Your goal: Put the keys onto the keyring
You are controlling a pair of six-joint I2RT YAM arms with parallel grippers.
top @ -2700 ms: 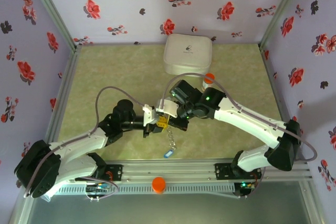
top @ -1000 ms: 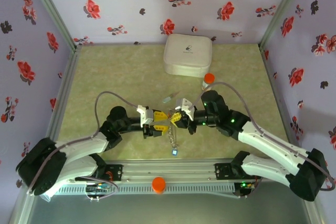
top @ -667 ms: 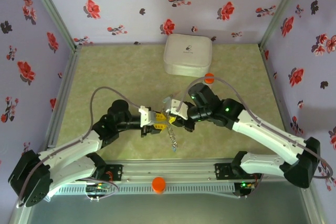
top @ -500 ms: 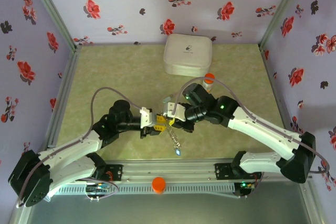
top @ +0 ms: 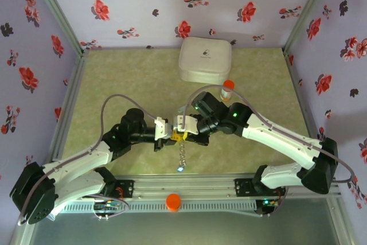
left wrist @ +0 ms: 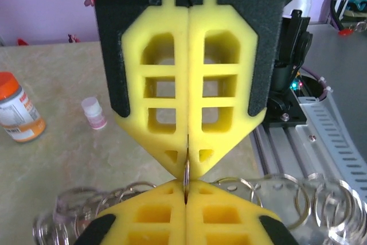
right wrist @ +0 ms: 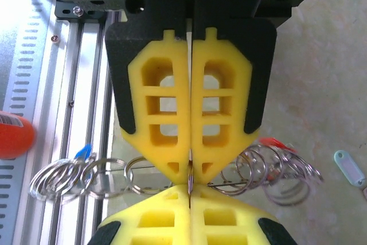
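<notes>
Both jaws clamped shut on keyring [top: 182,152]; white box [top: 205,59] closed; bottle [top: 227,89] capped.

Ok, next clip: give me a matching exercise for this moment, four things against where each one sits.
Things
1. white rounded square box
2. orange-capped bottle
3. silvery chain of key rings
4. small blue key tag

Places
A. at the chain's free end, nearest the arm bases
B. at the far edge of the table
C. pinched between the shut left gripper and the shut right gripper
D. upright, just in front of the box

Pairs: 1-B, 2-D, 3-C, 4-A
</notes>
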